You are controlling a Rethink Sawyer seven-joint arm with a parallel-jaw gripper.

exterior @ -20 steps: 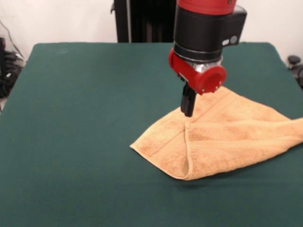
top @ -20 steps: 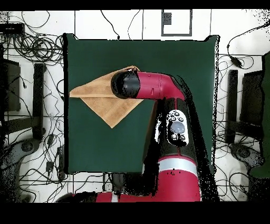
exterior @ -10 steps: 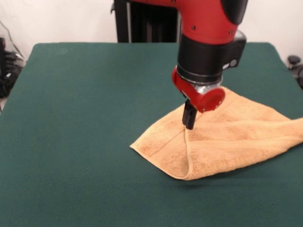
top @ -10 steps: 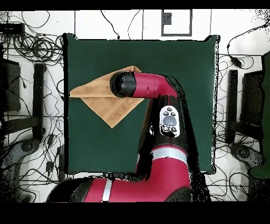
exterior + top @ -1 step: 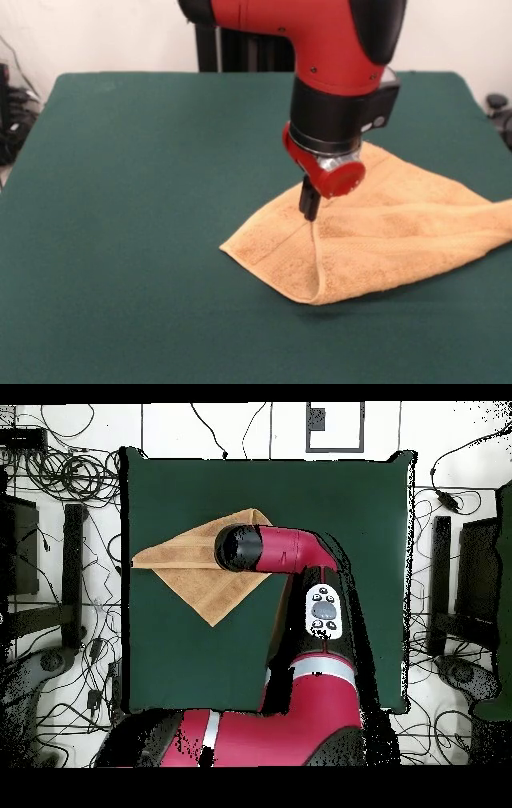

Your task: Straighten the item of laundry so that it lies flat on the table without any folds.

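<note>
Green worktop [image 5: 144,160]: orange towel [image 5: 400,240] folded over itself, tool [image 5: 308,210] lowered onto its raised crease, seemingly to grasp it; opening of tool indiscernible.

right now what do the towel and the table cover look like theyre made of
Towel: looks like terry cotton, orange-tan, with a nubby matte pile and a flatter woven band along the edges.
Table: covered in what seems a plain dark green cloth, matte and smooth, no sheen; the exact fibre is unclear.

One towel [image 5: 384,232], one table [image 5: 144,200], one claw [image 5: 309,210]
</note>
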